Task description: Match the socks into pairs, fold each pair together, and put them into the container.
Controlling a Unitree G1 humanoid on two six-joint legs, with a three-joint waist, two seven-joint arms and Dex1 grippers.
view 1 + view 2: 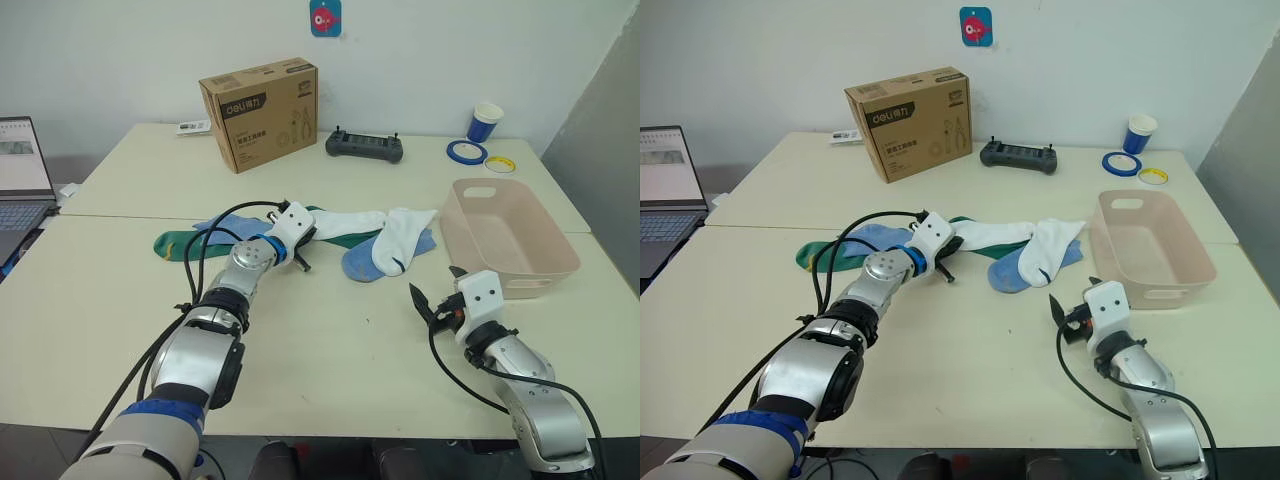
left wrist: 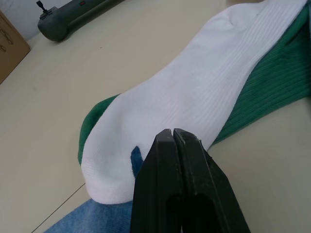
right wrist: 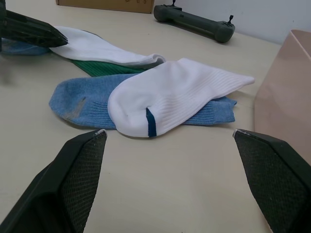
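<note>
The right gripper (image 1: 436,292), closest of all, hovered over the bare cream table (image 1: 340,350) with its two black fingers spread wide and nothing between them. Just past it lay a soft white ankle sock (image 3: 170,94) on top of a light blue sock (image 3: 87,94). If the right gripper went down on the white one, it could easily pinch the blue one too, because the two were touching.

A little farther off, the left gripper (image 1: 303,262) had its black fingers pressed tight together. Its tip sat at the toe end of a second white sock (image 2: 194,92), which lay across a dark green ribbed sock (image 2: 277,82). I could not tell if any cloth was caught in it. If it had only a tiny bit, the sock could slip out when lifted. The green sock under it might also get dragged along.

Another light blue sock (image 1: 225,230) and another green sock (image 1: 175,243) lay by the left arm.

The pale pink plastic basin (image 1: 545,265) stood on the robot's right, empty. A sock tossed from too far could miss it.
</note>
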